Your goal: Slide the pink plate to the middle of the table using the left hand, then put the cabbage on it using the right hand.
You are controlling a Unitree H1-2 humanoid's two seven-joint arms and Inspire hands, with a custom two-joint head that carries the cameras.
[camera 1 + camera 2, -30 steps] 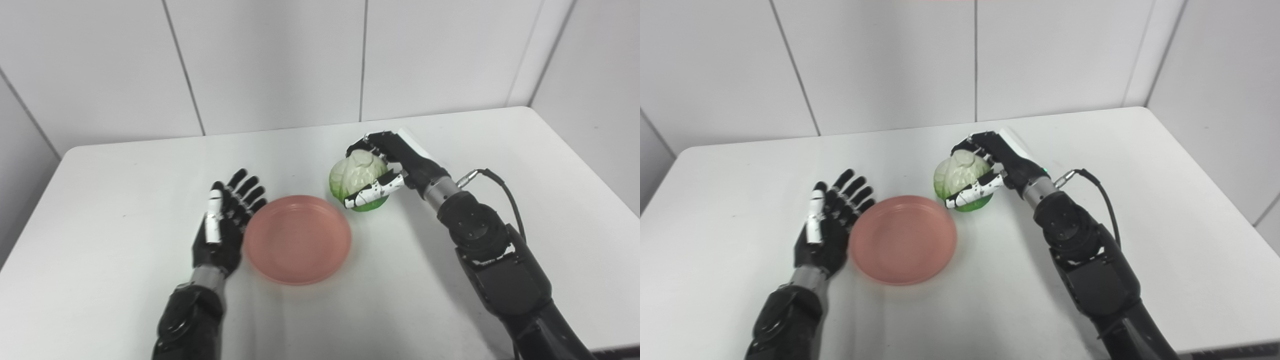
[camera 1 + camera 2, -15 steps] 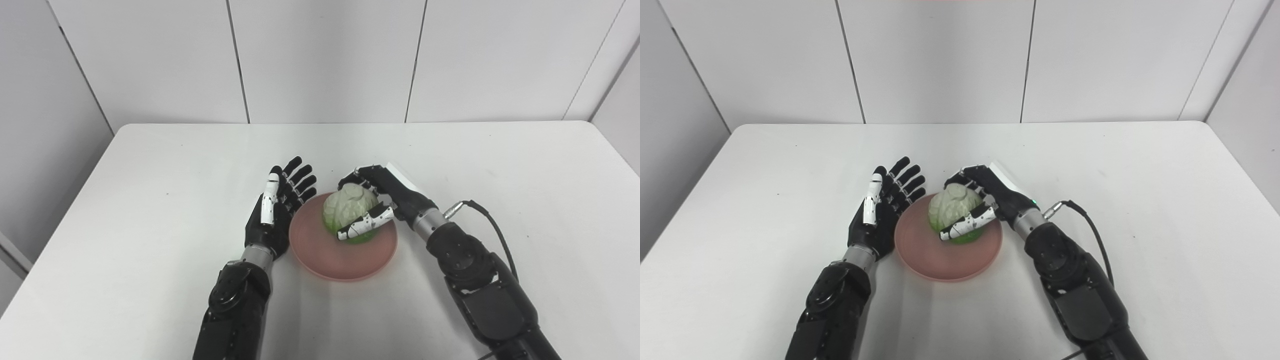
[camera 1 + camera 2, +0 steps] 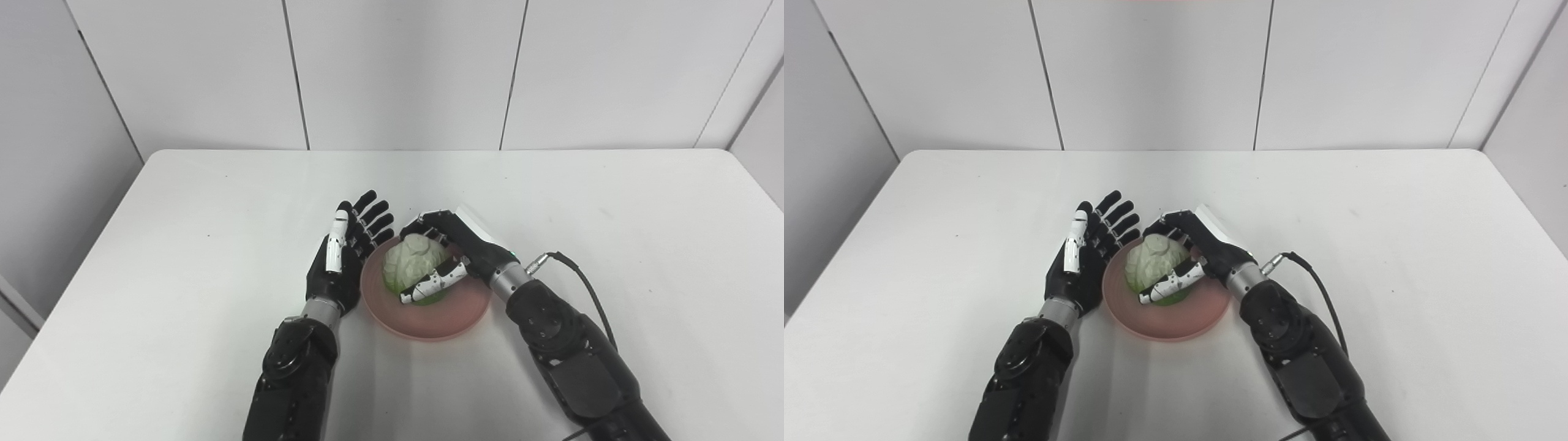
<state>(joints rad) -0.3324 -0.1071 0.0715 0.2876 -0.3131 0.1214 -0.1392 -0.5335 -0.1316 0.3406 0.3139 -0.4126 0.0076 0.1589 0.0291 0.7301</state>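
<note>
A pink plate (image 3: 450, 315) lies near the middle of the white table (image 3: 184, 214). A pale green cabbage (image 3: 409, 269) sits over the plate's far left part, and I cannot tell whether it rests on the plate or hangs just above it. My right hand (image 3: 453, 254) is shut on the cabbage, fingers curled over its top and thumb across its front. My left hand (image 3: 346, 257) stands open on its edge against the plate's left rim, fingers spread and pointing away from me.
A black cable (image 3: 582, 282) loops out from my right wrist over the table. The table's far edge meets a white panelled wall (image 3: 404, 73). At the left the table edge drops beside a grey wall.
My right hand has carried the cabbage leftward from beside the plate to over it. The camera has shifted, so the whole scene sits differently. My left hand stays open by the plate's rim.
</note>
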